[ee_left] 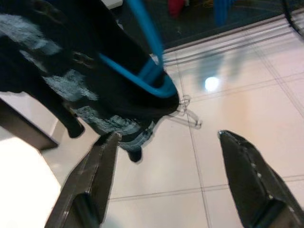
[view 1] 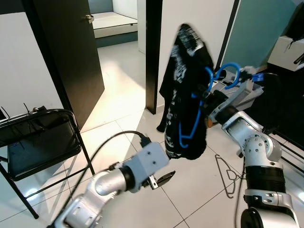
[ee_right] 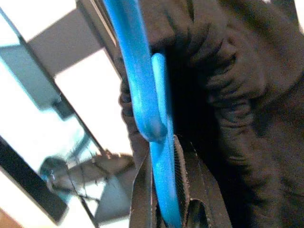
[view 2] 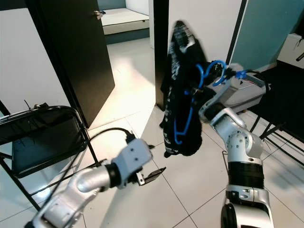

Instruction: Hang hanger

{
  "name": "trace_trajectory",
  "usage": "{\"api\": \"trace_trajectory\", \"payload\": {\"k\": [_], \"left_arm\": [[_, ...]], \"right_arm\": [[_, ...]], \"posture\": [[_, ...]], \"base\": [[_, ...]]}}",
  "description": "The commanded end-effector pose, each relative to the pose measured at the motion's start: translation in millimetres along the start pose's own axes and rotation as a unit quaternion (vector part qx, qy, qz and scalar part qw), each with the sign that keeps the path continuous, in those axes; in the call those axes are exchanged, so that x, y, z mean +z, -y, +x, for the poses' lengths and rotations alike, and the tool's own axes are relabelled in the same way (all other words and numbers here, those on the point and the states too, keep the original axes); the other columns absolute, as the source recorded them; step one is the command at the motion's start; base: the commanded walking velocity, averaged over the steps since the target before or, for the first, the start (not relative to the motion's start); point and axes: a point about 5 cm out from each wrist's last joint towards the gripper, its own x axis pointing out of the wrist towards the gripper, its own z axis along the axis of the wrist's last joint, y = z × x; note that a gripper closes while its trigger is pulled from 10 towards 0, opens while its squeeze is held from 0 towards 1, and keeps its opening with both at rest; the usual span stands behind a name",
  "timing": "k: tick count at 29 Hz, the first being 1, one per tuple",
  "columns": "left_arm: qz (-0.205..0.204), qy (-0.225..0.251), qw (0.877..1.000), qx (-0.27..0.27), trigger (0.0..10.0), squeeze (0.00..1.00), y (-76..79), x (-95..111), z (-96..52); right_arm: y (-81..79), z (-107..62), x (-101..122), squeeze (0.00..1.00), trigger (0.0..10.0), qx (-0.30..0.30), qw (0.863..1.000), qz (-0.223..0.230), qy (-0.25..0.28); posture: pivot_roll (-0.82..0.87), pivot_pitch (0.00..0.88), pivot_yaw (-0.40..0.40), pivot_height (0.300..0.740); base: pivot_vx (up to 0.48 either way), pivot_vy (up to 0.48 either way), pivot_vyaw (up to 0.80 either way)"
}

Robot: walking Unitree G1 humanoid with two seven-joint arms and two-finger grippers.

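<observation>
Nearest the camera, the robot's left gripper [view 1: 164,178] reaches out low over the white tiled floor [view 1: 190,190], its two black fingers [ee_left: 95,175] spread apart and holding nothing; in the left wrist view the fingers point toward the bottom hem of a hanging garment just beyond them. A black cable [view 1: 114,140] loops up to the silver left arm. On the robot's left stands a black folding chair [view 1: 38,137] against a white wall.

Past the left gripper, the right gripper [view 1: 209,102] is raised at about chest height with its fingers closed on a blue plastic hanger [view 1: 192,118], gripping it near the neck, as the right wrist view shows with blue bars running between the fingers. The hanger's hook [view 1: 227,73] curls up over the gripper toward the robot's right. A black T-shirt with a white print [view 1: 183,85] is draped on the hanger and hangs clear of the floor, tilted. A bare wire hanger [view 1: 228,175] lies on the tiles below the right arm.

Beyond, a dark open door [view 1: 71,52] and a dark door frame [view 1: 153,52] flank a sunlit passage. A teal wall panel [view 1: 256,28] stands at far right.
</observation>
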Motion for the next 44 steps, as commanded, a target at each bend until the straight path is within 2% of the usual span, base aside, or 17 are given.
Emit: {"api": "trace_trajectory", "payload": {"k": [1, 2, 3, 4, 5, 7, 13, 14, 17, 18, 19, 21, 26, 29, 33, 38, 44], "left_arm": [[0.013, 0.055, 0.998, 0.04, 10.0, 0.0, -34.2, 28, -19.1], [0.013, 0.055, 0.998, 0.04, 10.0, 0.0, -34.2, 28, -19.1], [0.021, 0.088, 0.994, 0.058, 10.0, 0.0, -49.6, 44, -28.7], [0.021, 0.088, 0.994, 0.058, 10.0, 0.0, -49.6, 44, -28.7], [0.028, 0.112, 0.991, 0.068, 10.0, 0.0, -60.9, 57, -37.0], [0.046, 0.125, 0.988, 0.072, 10.0, 0.0, -69.7, 67, -44.3], [0.079, 0.126, 0.986, 0.073, 10.0, 0.0, -80.6, 77, -52.9], [0.095, 0.121, 0.986, 0.064, 10.0, 0.0, -84.1, 81, -55.4], [0.095, 0.121, 0.986, 0.064, 10.0, 0.0, -84.1, 81, -55.4], [0.11, 0.106, 0.987, 0.052, 10.0, 0.0, -86.0, 81, -54.8], [0.11, 0.106, 0.987, 0.052, 10.0, 0.0, -86.0, 81, -54.8], [0.128, 0.082, 0.988, 0.005, 10.0, 0.0, -79.4, 78, -46.6], [0.13, 0.085, 0.988, -0.018, 10.0, 0.0, -74.4, 79, -42.1], [0.122, 0.106, 0.981, -0.105, 10.0, 0.0, -60.1, 92, -37.5], [0.121, 0.106, 0.979, -0.123, 10.0, 0.0, -57.3, 92, -38.0], [0.126, 0.052, 0.97, -0.199, 10.0, 0.0, -47.6, 81, -44.5], [0.137, 0.001, 0.965, -0.223, 10.0, 0.0, -48.9, 69, -50.7]], "right_arm": [[-7.8, -6.5, 0, 0.0, 10.0, 0.053, 0.996, -0.062, -0.022], [-7.8, -6.5, 0, 0.0, 10.0, 0.053, 0.996, -0.062, -0.022], [-9.1, -13.3, -6, 0.0, 10.0, 0.079, 0.992, -0.091, -0.046], [-9.1, -13.3, -6, 0.0, 10.0, 0.079, 0.992, -0.091, -0.046], [-11.0, -19.4, -11, 0.0, 10.0, 0.103, 0.987, -0.108, -0.064], [-12.7, -24.3, -14, 0.0, 10.0, 0.122, 0.983, -0.117, -0.075], [-17.2, -30.6, -18, 0.0, 10.0, 0.156, 0.976, -0.124, -0.092], [-21.5, -34.1, -21, 0.0, 10.0, 0.18, 0.969, -0.128, -0.107], [-21.5, -34.1, -21, 0.0, 10.0, 0.18, 0.969, -0.128, -0.107], [-26.4, -37.0, -24, 0.0, 10.0, 0.208, 0.962, -0.13, -0.124], [-26.4, -37.0, -24, 0.0, 10.0, 0.208, 0.962, -0.13, -0.124], [-37.0, -39.3, -33, 0.0, 10.0, 0.258, 0.942, -0.142, -0.159], [-42.1, -39.0, -39, 0.0, 10.0, 0.277, 0.934, -0.146, -0.174], [-55.8, -37.4, -51, 0.0, 10.0, 0.327, 0.911, -0.155, -0.196], [-57.8, -36.9, -52, 0.0, 10.0, 0.334, 0.909, -0.155, -0.196], [-67.3, -36.6, -52, 0.0, 10.0, 0.362, 0.899, -0.154, -0.194], [-68.7, -38.4, -52, 0.0, 10.0, 0.371, 0.893, -0.157, -0.198]], "posture": [[0.01, 0.0, -0.011, 0.74], [0.01, 0.0, -0.011, 0.74], [0.02, 0.0, -0.011, 0.74], [0.02, 0.0, -0.011, 0.74], [0.02, 0.0, -0.01, 0.74], [0.02, 0.0, -0.006, 0.74], [0.02, 0.0, -0.002, 0.74], [0.03, 0.0, -0.001, 0.74], [0.03, 0.0, -0.001, 0.74], [0.03, 0.0, 0.002, 0.74], [0.03, 0.0, 0.002, 0.74], [0.03, 0.0, 0.01, 0.74], [0.03, 0.0, 0.011, 0.74], [0.03, 0.0, 0.016, 0.74], [0.03, 0.0, 0.017, 0.74], [0.03, 0.0, 0.021, 0.74], [0.03, 0.0, 0.021, 0.74]], "base": [[0.0, 0.0, 0.0], [0.0, 0.0, 0.0], [0.0, 0.0, 0.0], [0.0, 0.0, 0.0], [0.0, 0.0, 0.0], [0.0, 0.0, 0.0], [0.0, 0.0, 0.0], [0.0, 0.0, 0.0], [0.0, 0.0, 0.0], [0.0, 0.0, 0.0], [0.0, 0.0, 0.0], [0.0, 0.0, 0.0], [0.0, 0.0, 0.0], [0.0, 0.0, 0.0], [0.0, 0.0, 0.0], [0.0, 0.0, 0.0], [0.0, 0.0, 0.0]]}}
